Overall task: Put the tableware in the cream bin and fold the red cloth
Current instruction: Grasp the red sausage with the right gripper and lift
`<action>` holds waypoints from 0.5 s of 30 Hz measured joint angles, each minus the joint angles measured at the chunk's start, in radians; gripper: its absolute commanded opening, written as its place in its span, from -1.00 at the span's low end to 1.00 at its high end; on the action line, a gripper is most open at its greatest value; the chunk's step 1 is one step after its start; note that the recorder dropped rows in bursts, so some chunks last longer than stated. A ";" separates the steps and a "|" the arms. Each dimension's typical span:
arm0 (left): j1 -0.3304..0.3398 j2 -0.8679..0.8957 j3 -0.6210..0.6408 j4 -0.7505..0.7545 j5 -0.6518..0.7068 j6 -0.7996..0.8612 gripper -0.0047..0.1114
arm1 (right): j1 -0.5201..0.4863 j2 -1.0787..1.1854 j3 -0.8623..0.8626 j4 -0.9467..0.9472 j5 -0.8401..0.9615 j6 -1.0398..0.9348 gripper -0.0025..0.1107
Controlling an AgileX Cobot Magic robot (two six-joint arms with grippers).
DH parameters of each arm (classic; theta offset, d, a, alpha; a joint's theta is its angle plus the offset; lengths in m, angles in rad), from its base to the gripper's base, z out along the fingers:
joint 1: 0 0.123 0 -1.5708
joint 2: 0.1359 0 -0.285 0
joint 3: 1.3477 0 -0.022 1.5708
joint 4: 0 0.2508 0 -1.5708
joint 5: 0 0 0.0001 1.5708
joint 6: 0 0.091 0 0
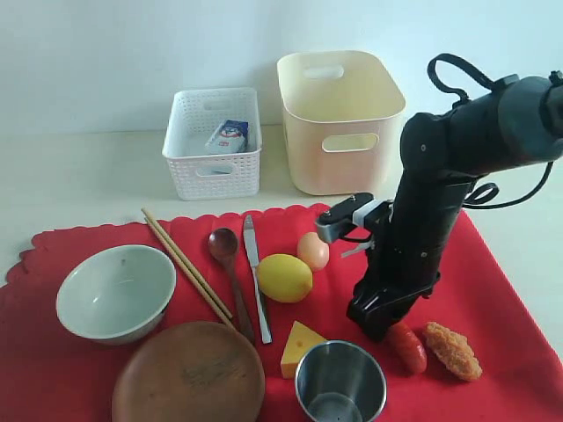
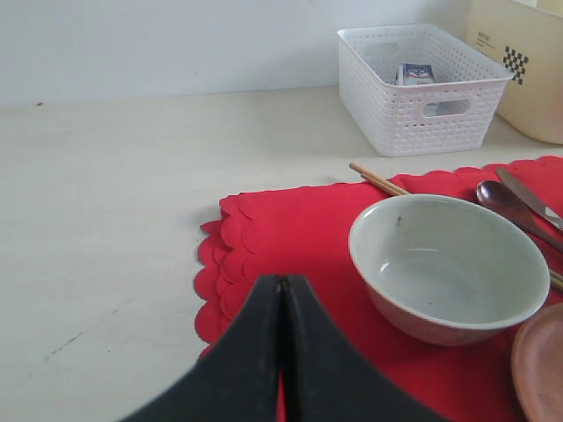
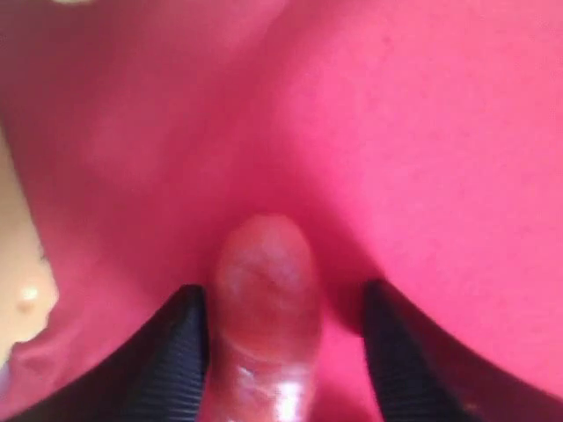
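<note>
**Tableware, six kinds, all on the red cloth (image 1: 515,303)**
- Bowl (image 1: 114,292): one. Pale green-white ceramic, round, glossy. Lower left of the exterior view.
- Plate (image 1: 189,376): one. Brown wood, round, matt. Bottom edge, just below the bowl.
- Cup (image 1: 340,383): one. Steel, cylindrical, upright. Bottom centre.
- Chopsticks (image 1: 186,266): two. Pale wood, side by side, set diagonally right of the bowl.
- Spoon (image 1: 231,268): one. Dark wood, oval head.
- Knife (image 1: 256,274): one. Metal, flat, between spoon and lemon (image 1: 284,278).

**Toy foods, five, on the cloth**
- Lemon: one, yellow.
- Egg (image 1: 313,251): one, tan.
- Cheese wedge (image 1: 300,348): one.
- Sausage (image 1: 406,346): one, red, shiny.
- Fried piece (image 1: 453,351): one, crumbed, orange.

**Containers, two, on the pale table (image 1: 79,176), upper centre**
- Cream bin (image 1: 339,123): smooth plastic, rounded corners, oval handle holes. Behind the cloth.
- White basket (image 1: 214,145): perforated, smaller, just left of the bin, with one small packet (image 1: 230,136) inside.

**Cloth:** one. Bright red fabric, scalloped edge, spread flat across the lower frame.

**Tools**
- Right gripper (image 3: 281,294): roughly half open, lowered onto the cloth at lower right, fingers (image 3: 180,352) either side of the sausage. Contact with the sausage not clear.
- Left gripper (image 2: 281,280): fingers pressed together, nothing between them, held back from the bowl, out of the exterior view.
</note>
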 measured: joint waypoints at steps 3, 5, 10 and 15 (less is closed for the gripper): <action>0.000 0.000 0.000 0.000 0.000 0.000 -0.92 | 0.000 0.002 0.000 -0.019 -0.007 0.007 -0.86; 0.000 0.000 0.000 0.000 0.000 0.000 -0.92 | 0.000 0.004 -0.009 -0.025 0.002 0.007 -0.96; 0.000 0.000 0.000 0.000 0.000 0.000 -0.92 | 0.000 -0.010 -0.064 -0.025 0.059 0.033 -0.96; 0.000 0.000 0.000 0.000 0.000 0.000 -0.92 | 0.000 -0.091 -0.094 0.003 0.066 0.043 -0.96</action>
